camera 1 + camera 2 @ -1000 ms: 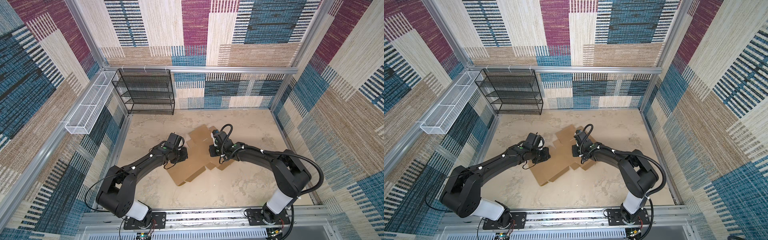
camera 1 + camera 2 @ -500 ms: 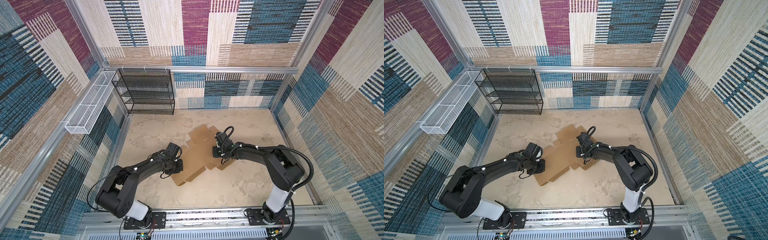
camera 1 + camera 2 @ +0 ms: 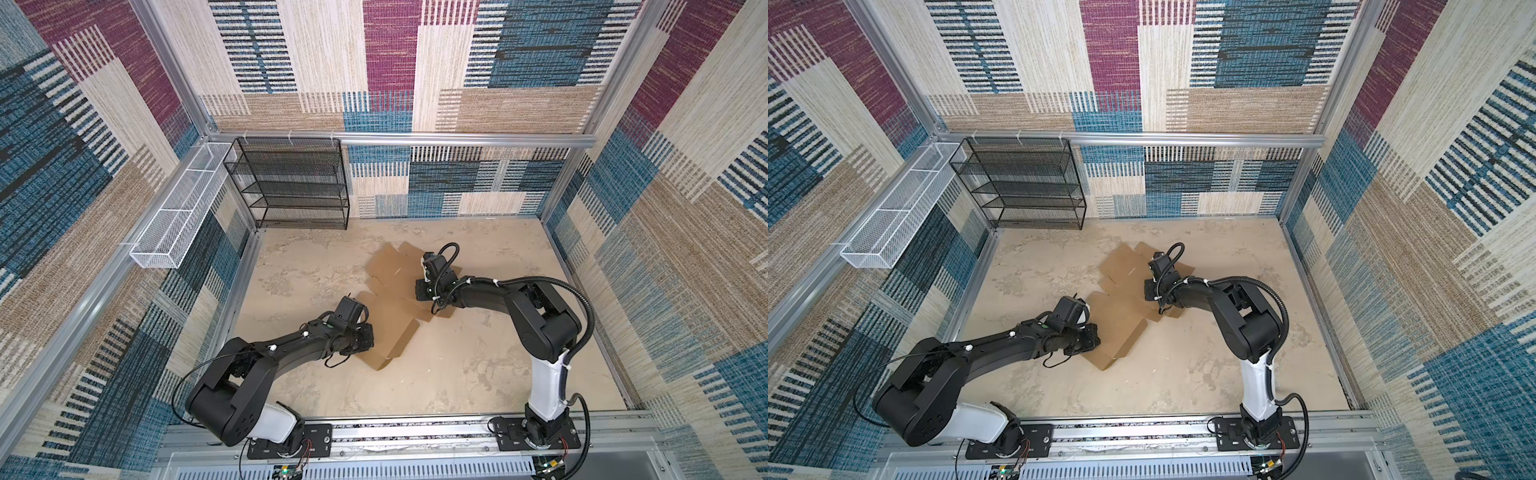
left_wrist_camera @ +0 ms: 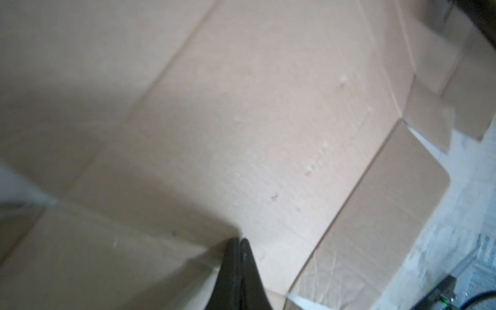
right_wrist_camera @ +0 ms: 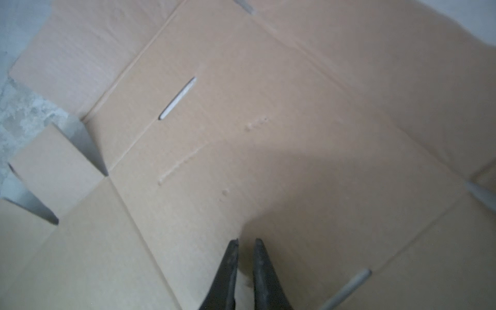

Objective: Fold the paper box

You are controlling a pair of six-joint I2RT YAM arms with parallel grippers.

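Observation:
The paper box (image 3: 395, 320) (image 3: 1121, 320) lies as a flat brown die-cut sheet with flaps on the floor's middle in both top views. My left gripper (image 3: 365, 340) (image 3: 1091, 338) bears on its near-left flap; in the left wrist view its tips (image 4: 239, 239) are shut, pressed against the cardboard (image 4: 241, 120) beside a fold line. My right gripper (image 3: 423, 291) (image 3: 1149, 289) is low over the sheet's far-right part. In the right wrist view its fingers (image 5: 246, 240) stand a narrow gap apart over bare cardboard (image 5: 281, 150), nothing between them, near a slit (image 5: 178, 98).
A black wire shelf (image 3: 299, 183) stands at the back left against the wall. A white wire basket (image 3: 178, 212) hangs on the left wall rail. Patterned walls enclose the beige floor (image 3: 478, 374) on three sides.
My left gripper has slid toward the front along the sheet's left side. The right gripper has narrowed its jaws and stayed over the sheet's right part.

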